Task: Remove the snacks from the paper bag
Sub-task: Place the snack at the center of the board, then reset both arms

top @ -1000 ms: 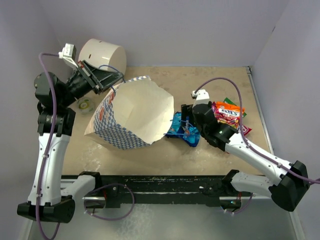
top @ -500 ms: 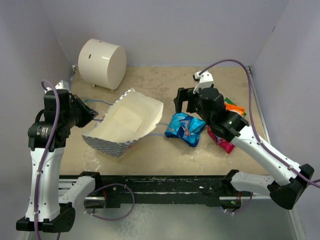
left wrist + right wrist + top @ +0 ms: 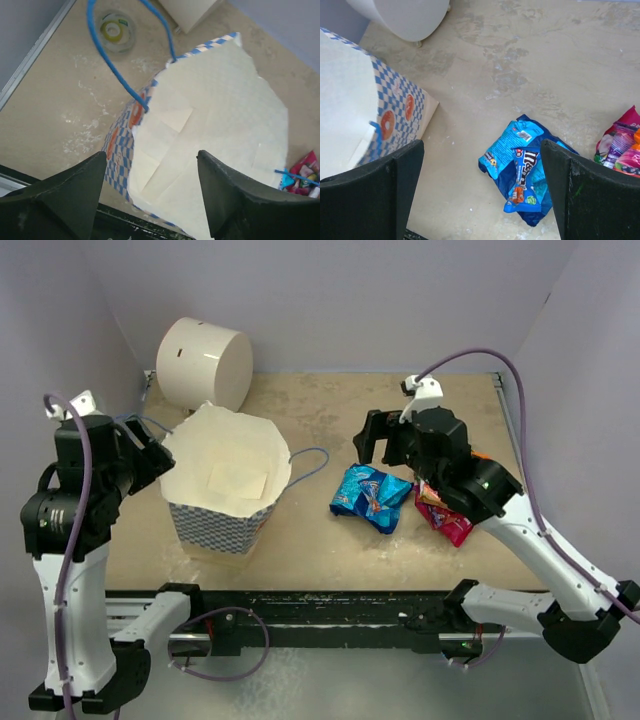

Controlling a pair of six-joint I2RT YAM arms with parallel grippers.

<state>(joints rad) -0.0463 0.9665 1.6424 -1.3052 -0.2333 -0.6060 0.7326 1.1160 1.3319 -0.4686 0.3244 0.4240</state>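
The blue-and-white checked paper bag (image 3: 222,520) stands upright at the left, and its open mouth shows only cream paper inside (image 3: 210,115). Its blue cord handles (image 3: 107,60) hang loose. My left gripper (image 3: 155,455) (image 3: 151,155) hovers open over the bag's left rim with nothing between its fingers. Two blue snacks (image 3: 370,497) (image 3: 525,170) lie on the table right of the bag. Red and magenta snacks (image 3: 445,518) (image 3: 622,145) lie further right, partly under my right arm. My right gripper (image 3: 385,443) (image 3: 481,145) is open and empty above the blue packets.
A large cream cylinder (image 3: 205,365) lies at the back left, behind the bag. A small roll of tape (image 3: 115,30) sits on the table near the left wall. Grey walls close off the left, back and right sides.
The bag, first held tipped on its side, now stands upright. My left gripper opened, let it go and drew back left. My right gripper rose off the blue packets and opened fully.
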